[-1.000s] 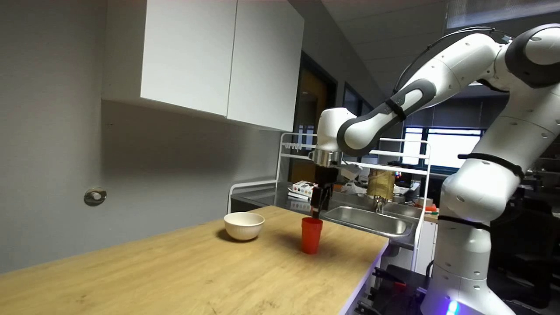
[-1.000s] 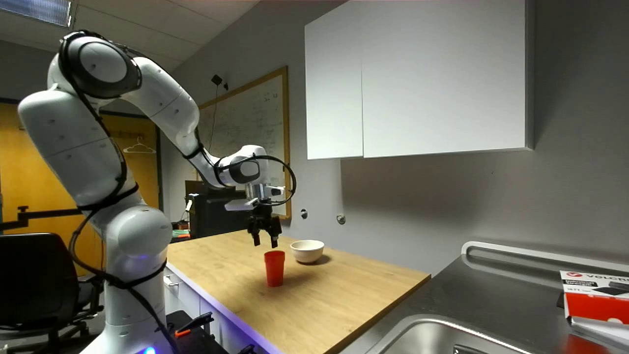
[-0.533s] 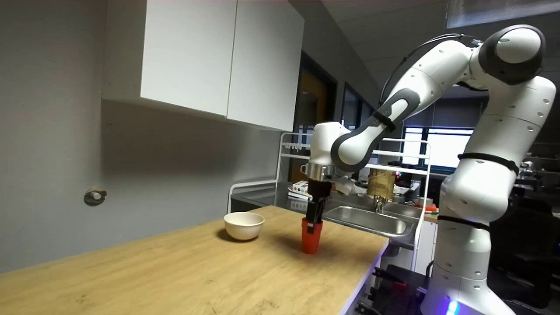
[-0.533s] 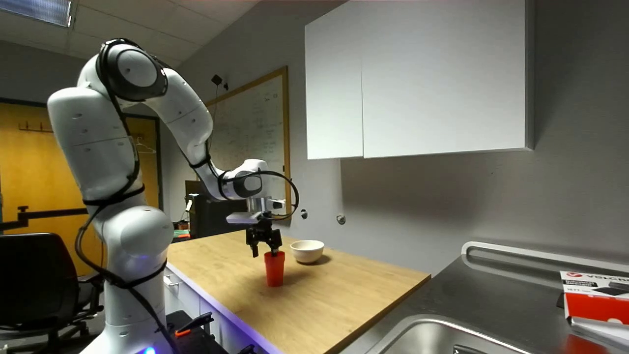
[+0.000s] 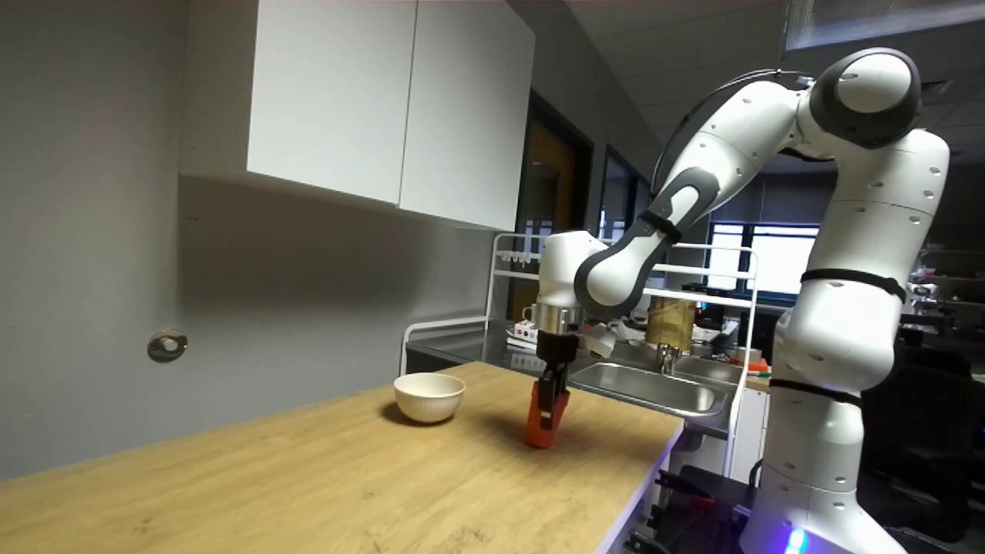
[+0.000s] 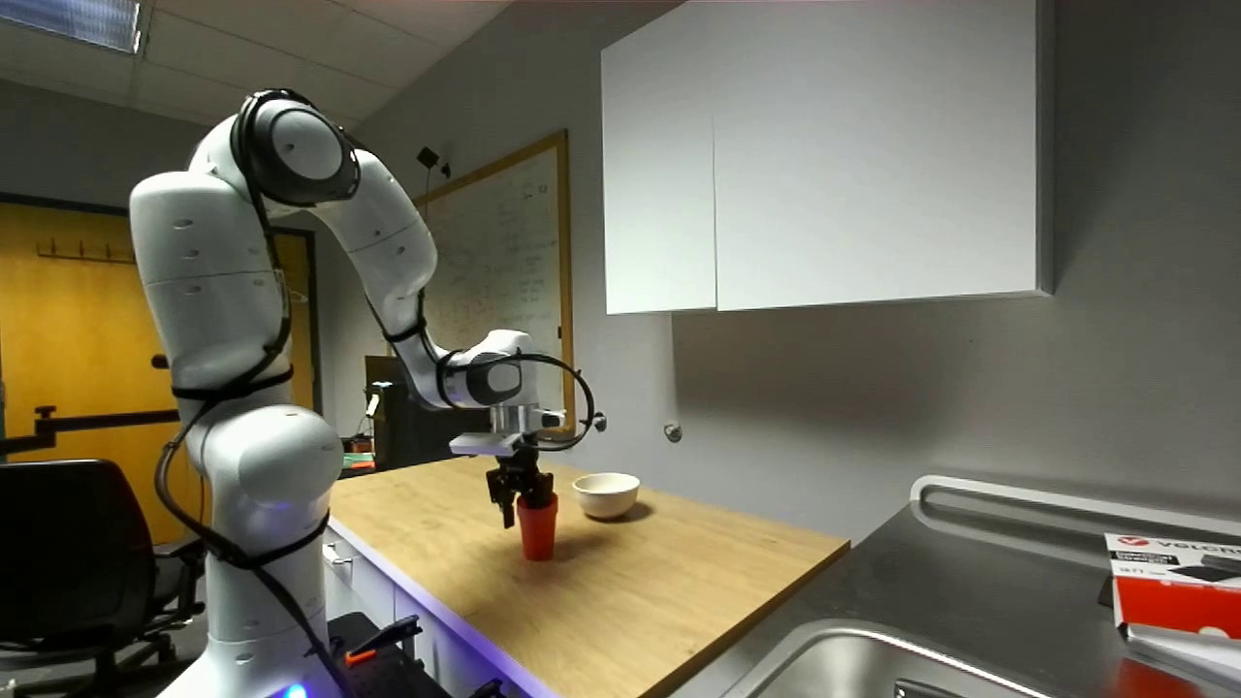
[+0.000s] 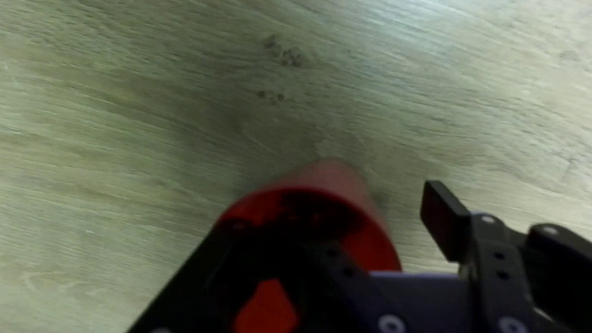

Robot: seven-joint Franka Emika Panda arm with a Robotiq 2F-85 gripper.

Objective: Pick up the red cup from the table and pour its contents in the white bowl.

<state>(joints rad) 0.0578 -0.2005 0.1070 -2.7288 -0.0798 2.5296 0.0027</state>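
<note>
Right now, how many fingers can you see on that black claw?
2: one gripper finger inside the red cup, its tip hidden; the other gripper finger outside, apart from it.

In an exterior view I've got the window (image 5: 773, 258) v. bright, blown out; wall (image 5: 292, 254) under the cabinet (image 5: 338, 100) in deep shadow. Wrist view's dim, greenish, soft, w/ glare up top on the worktop (image 7: 425, 18); my tool (image 7: 372, 224) near-black & blurry.
</note>
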